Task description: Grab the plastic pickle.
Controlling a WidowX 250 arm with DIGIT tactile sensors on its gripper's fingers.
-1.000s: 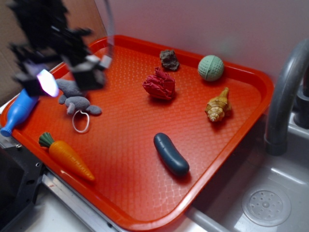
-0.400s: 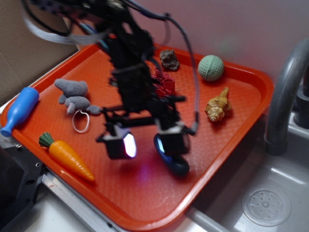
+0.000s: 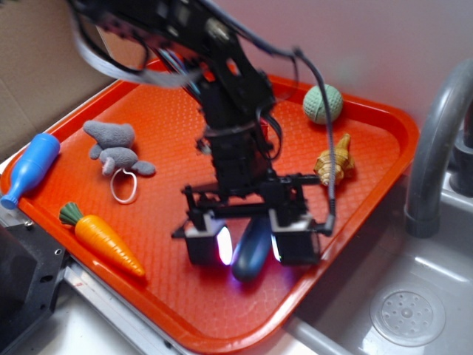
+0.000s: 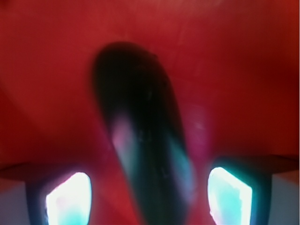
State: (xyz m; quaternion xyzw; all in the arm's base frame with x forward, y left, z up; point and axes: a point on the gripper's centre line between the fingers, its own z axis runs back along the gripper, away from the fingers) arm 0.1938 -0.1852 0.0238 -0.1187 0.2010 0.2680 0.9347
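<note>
Now low over the near right part of the red tray (image 3: 384, 122), with the gripper (image 3: 251, 248) astride the plastic pickle (image 3: 250, 260). Fingers (image 4: 68, 199) apart, one on each side of the toy, not clamped on it. Seen from the wrist view, a strip of red tray between each glowing pad and the dark body. Cannot tell from such blurred pictures whether already touching on either side. Pickle flat on the tray floor, close to the near right rim and to the sink (image 3: 414, 314) beyond it, well apart from the carrot (image 3: 103, 240) and the shell (image 3: 334, 161).

Probably several ways to fail from here:

- Smooth and rounded plastic, so likely to squirt out toward the near or the far side if pinched only on the upper curve. Cause: closing too high.
- Lying somewhat slanted across the gap in the wrist view, so may turn instead of being held when one pad meets it first.
- If gripped near one end and not at the middle, may tilt and slide out during lifting.
- Being so near the rim, could be pushed against it or over it toward the sink by a sideways nudge.
</note>
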